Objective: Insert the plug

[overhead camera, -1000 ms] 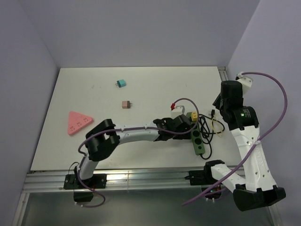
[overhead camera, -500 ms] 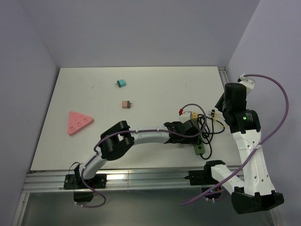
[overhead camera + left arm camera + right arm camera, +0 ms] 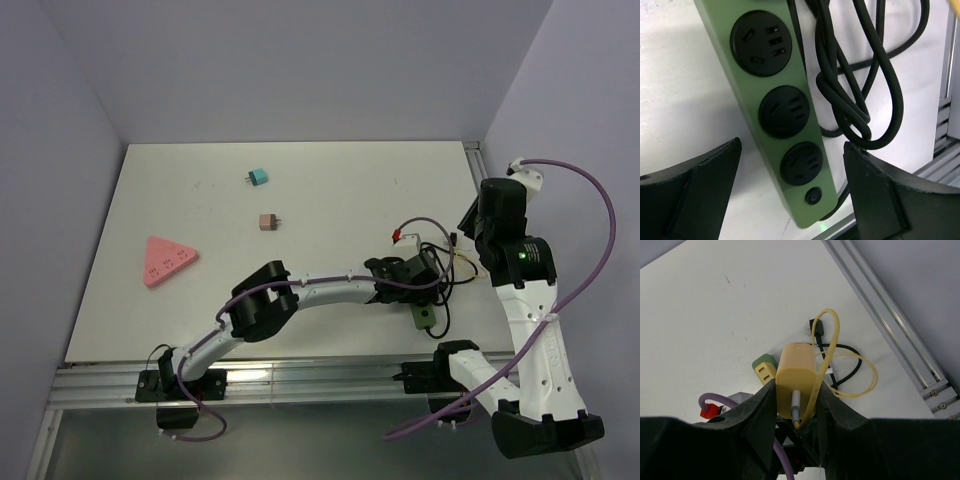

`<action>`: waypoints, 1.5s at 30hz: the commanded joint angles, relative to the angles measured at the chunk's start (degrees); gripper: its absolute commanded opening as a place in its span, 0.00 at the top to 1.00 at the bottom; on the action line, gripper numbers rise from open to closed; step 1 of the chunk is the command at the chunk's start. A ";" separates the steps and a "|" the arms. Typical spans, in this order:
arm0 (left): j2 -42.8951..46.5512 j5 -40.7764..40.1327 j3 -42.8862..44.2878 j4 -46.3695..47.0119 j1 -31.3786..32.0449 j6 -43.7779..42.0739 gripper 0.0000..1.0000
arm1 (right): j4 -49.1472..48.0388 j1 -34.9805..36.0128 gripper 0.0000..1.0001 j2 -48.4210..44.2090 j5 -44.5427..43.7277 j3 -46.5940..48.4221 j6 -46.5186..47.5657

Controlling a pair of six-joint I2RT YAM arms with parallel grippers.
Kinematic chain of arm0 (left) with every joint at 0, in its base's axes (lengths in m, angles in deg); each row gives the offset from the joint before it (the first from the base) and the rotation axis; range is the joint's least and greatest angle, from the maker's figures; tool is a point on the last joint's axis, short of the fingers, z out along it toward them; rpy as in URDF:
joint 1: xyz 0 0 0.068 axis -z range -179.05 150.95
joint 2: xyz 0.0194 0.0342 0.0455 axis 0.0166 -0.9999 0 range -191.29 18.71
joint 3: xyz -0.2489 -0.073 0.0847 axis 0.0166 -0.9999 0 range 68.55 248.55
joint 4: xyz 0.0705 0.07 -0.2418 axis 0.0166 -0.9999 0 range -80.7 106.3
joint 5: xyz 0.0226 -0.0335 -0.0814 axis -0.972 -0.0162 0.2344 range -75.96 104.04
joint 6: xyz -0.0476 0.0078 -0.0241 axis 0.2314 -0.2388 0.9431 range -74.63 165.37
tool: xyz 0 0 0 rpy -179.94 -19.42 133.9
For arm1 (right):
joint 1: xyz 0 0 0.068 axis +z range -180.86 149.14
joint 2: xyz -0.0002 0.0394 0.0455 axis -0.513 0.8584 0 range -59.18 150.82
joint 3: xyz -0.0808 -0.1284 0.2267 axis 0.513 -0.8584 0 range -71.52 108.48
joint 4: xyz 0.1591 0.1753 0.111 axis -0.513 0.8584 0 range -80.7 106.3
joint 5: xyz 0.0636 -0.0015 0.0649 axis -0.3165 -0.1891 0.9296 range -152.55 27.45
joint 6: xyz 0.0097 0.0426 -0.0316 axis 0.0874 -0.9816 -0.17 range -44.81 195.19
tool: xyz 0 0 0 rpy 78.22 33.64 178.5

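A green power strip [image 3: 782,107] with three round black sockets and a power button lies on the white table; its near end shows in the top view [image 3: 423,315]. My left gripper [image 3: 792,192] is open and straddles the strip's button end, hovering above it [image 3: 408,272]. My right gripper [image 3: 796,392] is shut on a yellow plug adapter [image 3: 796,380] with a yellow cable [image 3: 827,355], held above the strip's far end [image 3: 765,367]. In the top view the right gripper [image 3: 467,222] hangs over the table's right side.
The strip's black cord [image 3: 860,90] lies coiled right of it, near the table's metal rail [image 3: 900,325]. A pink triangular socket block [image 3: 165,259], a brown plug [image 3: 267,221] and a teal plug [image 3: 258,177] lie to the left and back.
My left arm has stretched further right along the power strip toward its near end. My right arm stayed nearly in place, still holding the yellow plug.
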 commanded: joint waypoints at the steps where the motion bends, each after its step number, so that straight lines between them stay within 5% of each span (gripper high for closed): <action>1: -3.12 -5.35 4.10 -5.71 0.85 2.04 0.11 | -2.70 -0.43 1.00 -1.71 -0.46 -0.63 0.62; 14: -6.99 -12.92 4.30 -9.50 1.47 0.21 0.27 | -3.49 -0.52 1.00 -3.12 -0.11 -1.51 1.05; 19: -6.82 -13.19 3.50 -6.43 1.21 -2.61 0.47 | -3.93 -0.52 1.00 -3.21 0.33 -2.04 0.97; 23: -5.41 -11.35 -0.36 -0.46 -0.29 -6.56 0.79 | -4.81 -0.43 1.00 -4.08 0.77 -2.91 1.32; 27: -4.79 -8.88 -2.30 3.07 -1.78 -11.74 1.00 | -5.34 -0.43 1.00 -4.44 1.38 -3.09 1.49; 37: -5.50 -9.58 -3.18 4.30 -6.17 -16.41 1.00 | -6.39 -0.43 1.00 -4.35 2.53 -3.97 1.58; 45: -2.08 -13.09 -7.92 4.13 -10.57 -12.20 1.00 | -6.48 -0.52 1.00 -4.00 2.88 -3.79 1.76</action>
